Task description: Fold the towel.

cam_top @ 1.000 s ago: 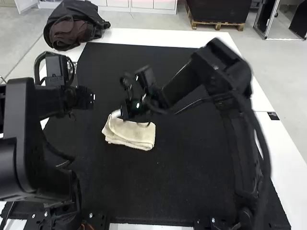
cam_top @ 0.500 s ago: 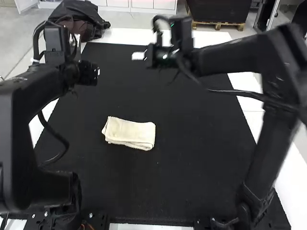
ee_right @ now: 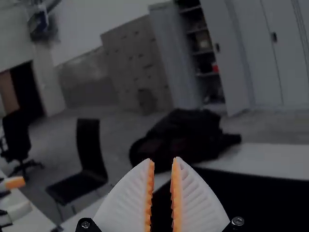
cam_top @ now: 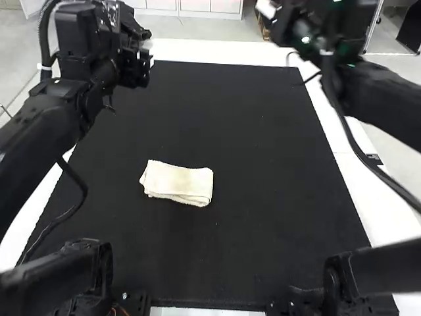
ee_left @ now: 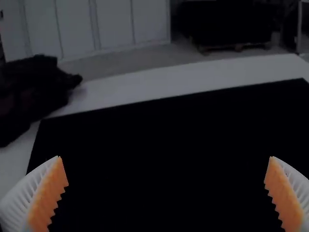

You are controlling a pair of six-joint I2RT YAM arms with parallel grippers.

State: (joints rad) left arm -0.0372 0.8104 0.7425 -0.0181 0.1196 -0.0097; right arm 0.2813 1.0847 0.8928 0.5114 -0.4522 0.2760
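We see the cream, soft cloth towel (cam_top: 177, 183) on the black, flat mat (cam_top: 217, 257), folded into a compact oblong with layered edges, well apart from both grippers. Our left gripper (ee_left: 165, 157) is spread wide; our right gripper (ee_right: 164, 159) has a narrow gap between its pads, with nothing pinched. We judge the towel light, limp and hardly fragile; if we adjust it, we should pinch all layers at one short end, lest they slide apart.
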